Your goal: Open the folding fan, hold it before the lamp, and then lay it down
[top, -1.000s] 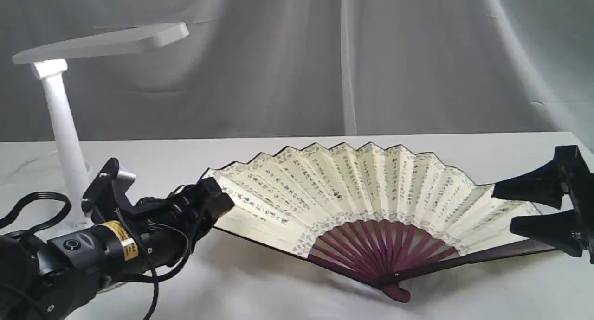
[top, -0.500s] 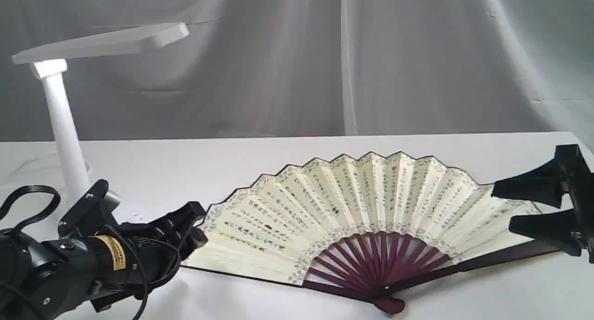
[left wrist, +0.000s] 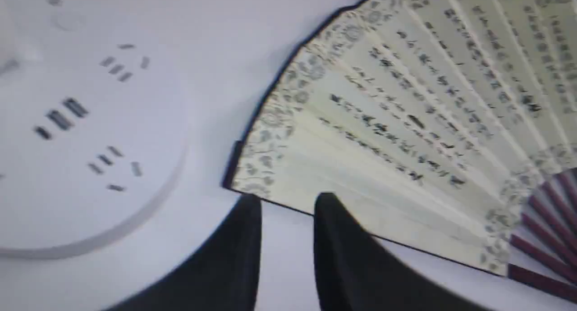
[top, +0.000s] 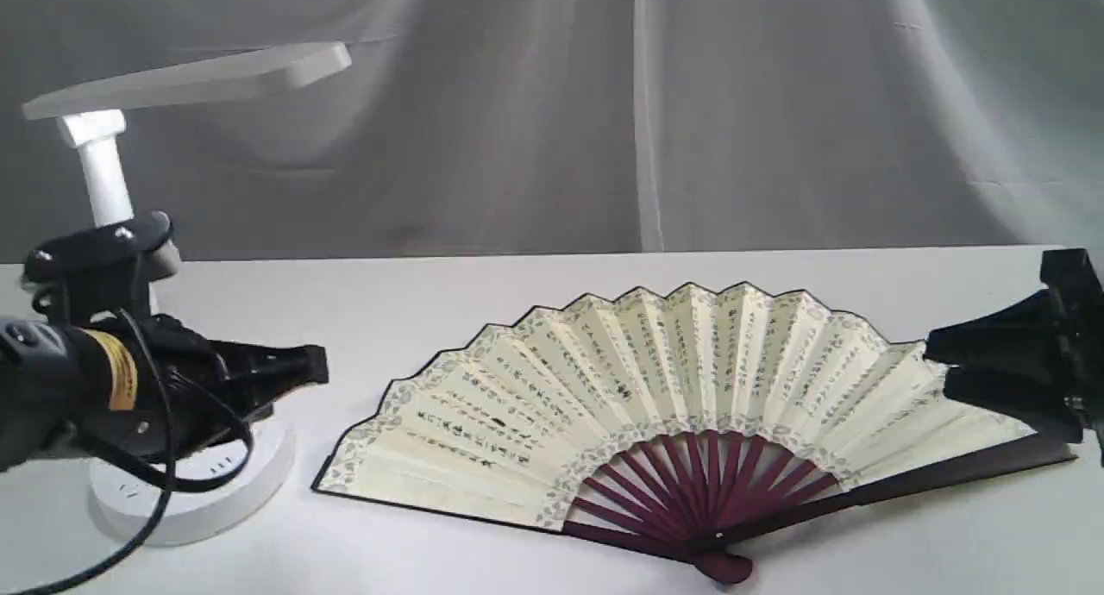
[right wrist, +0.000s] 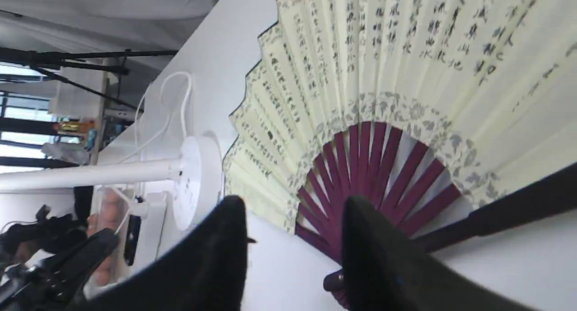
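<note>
The folding fan (top: pixel 690 388) lies spread open and flat on the white table (top: pixel 535 276), calligraphy up and maroon ribs (top: pixel 707 483) toward the front. It also shows in both wrist views: fan (left wrist: pixel 405 112), fan (right wrist: pixel 383 63). The white lamp stands at the left: head (top: pixel 190 78), stem (top: pixel 103 181), round base with sockets (top: pixel 207 500). My left gripper (top: pixel 315 366) hovers over that base (left wrist: pixel 81 135), nearly closed and empty, a short way left of the fan's left guard (left wrist: pixel 234 160). My right gripper (top: pixel 936 366) is open over the fan's right edge, with nothing between its fingers (right wrist: pixel 360 239).
A grey curtain (top: pixel 638 112) hangs behind the table. A white cord (right wrist: pixel 180 99) runs behind the lamp base (right wrist: pixel 194 185). Black cable (top: pixel 164 466) from my left arm droops over the lamp base. Dark stands (right wrist: pixel 67 58) are past the table's end.
My left gripper let go of the fan's left side and drew back left over the lamp base. That side dropped flat onto the table. My right gripper rose slightly and its fingers narrowed.
</note>
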